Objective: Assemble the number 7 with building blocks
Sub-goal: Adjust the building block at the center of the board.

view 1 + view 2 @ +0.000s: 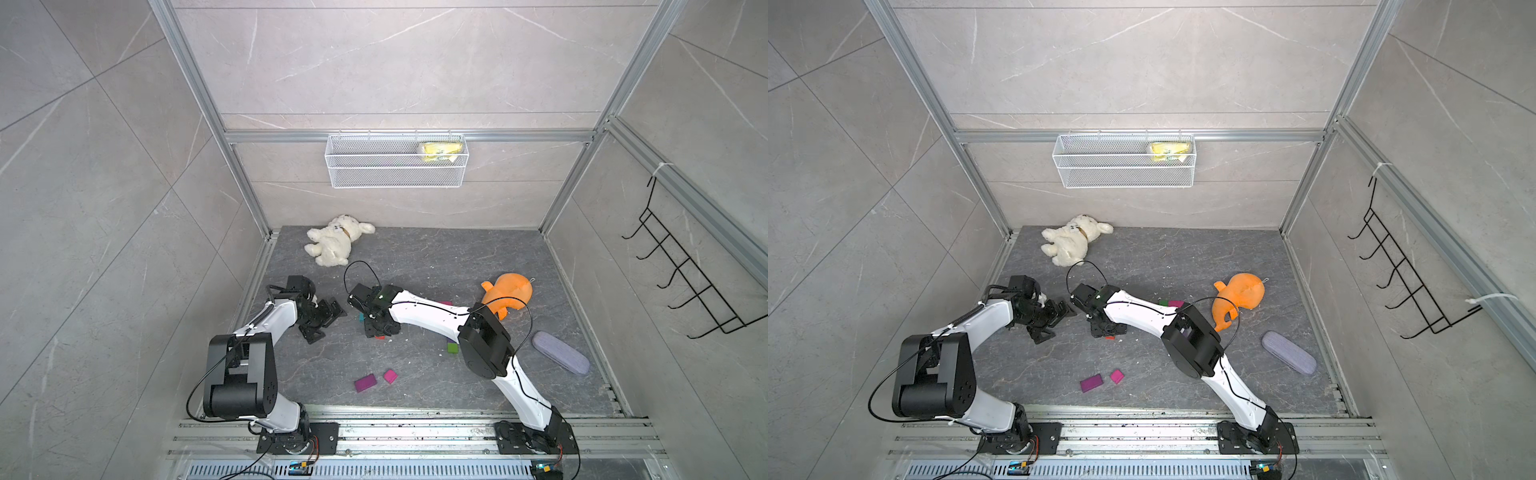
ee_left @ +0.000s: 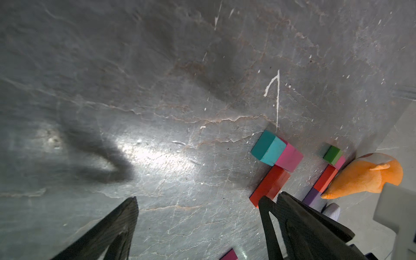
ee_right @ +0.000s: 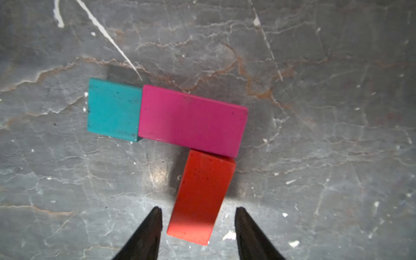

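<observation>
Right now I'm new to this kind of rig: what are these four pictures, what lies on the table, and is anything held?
The machine is two robot arms, a left arm and a right arm. Two pictures look down from overhead, nearly alike; the other two come from a camera on each wrist. On the table lie a white plush dog, an orange plush toy, a grey case and coloured blocks. The right end effector stands open astride a red block without gripping it; that block meets a pink block joined to a teal block. The left end effector is open and empty.
</observation>
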